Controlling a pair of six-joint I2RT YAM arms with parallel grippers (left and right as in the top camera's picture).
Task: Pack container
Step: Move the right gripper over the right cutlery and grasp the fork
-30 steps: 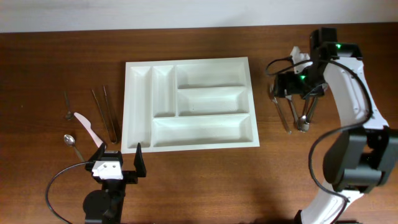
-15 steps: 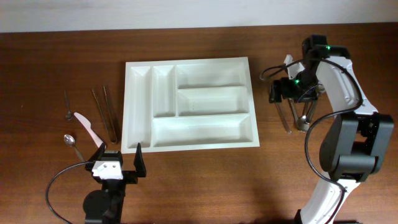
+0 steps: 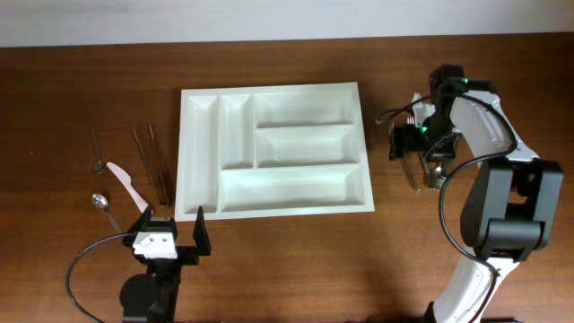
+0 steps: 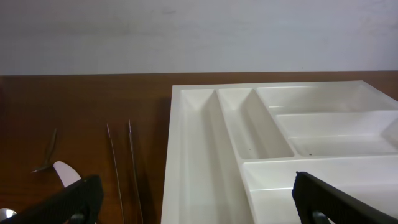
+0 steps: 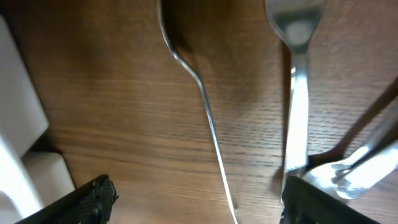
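Fingers (image 5: 93, 198) of the right gripper (image 5: 198, 200) gape empty over silver metal cutlery (image 5: 297, 106) right of the large white five-compartment plastic tray (image 3: 287, 188) mid-table, left gripper (image 3: 173, 220) wide open too, every compartment bare, so packing looks unstarted.
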